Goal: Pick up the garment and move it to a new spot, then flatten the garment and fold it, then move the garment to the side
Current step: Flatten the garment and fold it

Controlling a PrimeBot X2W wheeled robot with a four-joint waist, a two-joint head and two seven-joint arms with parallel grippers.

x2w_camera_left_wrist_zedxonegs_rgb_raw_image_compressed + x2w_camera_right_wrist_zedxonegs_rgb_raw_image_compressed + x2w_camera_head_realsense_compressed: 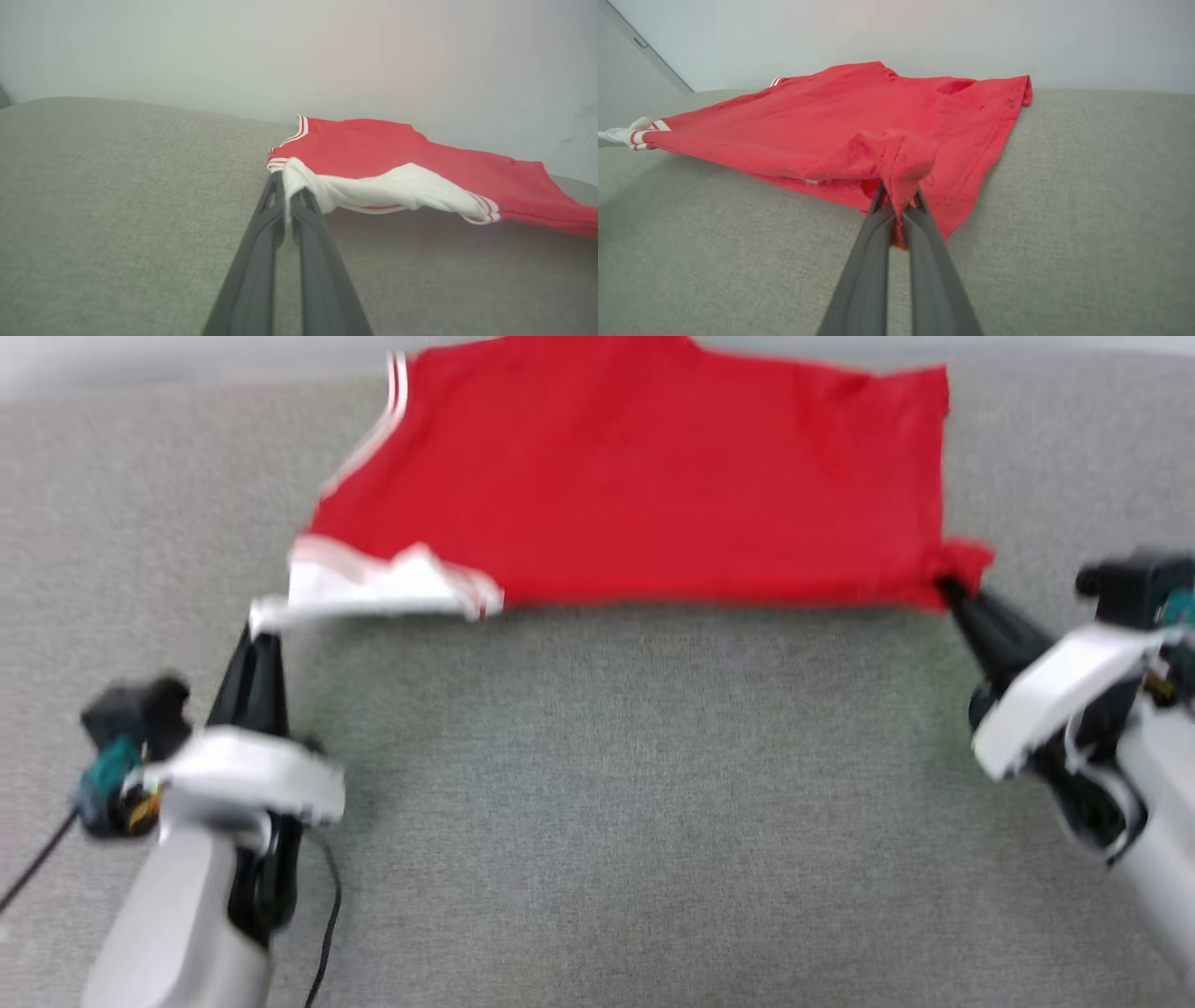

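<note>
You have the garment [635,476] spread across the far half of the grey fabric surface [616,803], plain red side up, and both claws are on its near edge. Your left claw [262,627] is closed on the tip of the white sleeve [373,583] at the near left corner. In the left wrist view, the two dark fingers [261,261] meet with a fold of white cloth pinched between them. The sleeve [397,186] runs out to the right, away from the left claw [289,189], with its striped trim showing where it meets the red body.

Your right claw [948,586] is closed on a bunched red corner at the near right. In the right wrist view a knot of red fabric sits pinched in the right claw [899,198], and a little cloth pokes down between the fingers [934,280].

Between the two grips the near edge of the garment [831,112] is lifted off the surface, with a shadow under it, while its far part lies flat up to the pale wall [280,46]. The head view is blurred, so you cannot make out finer wrinkles there.
</note>
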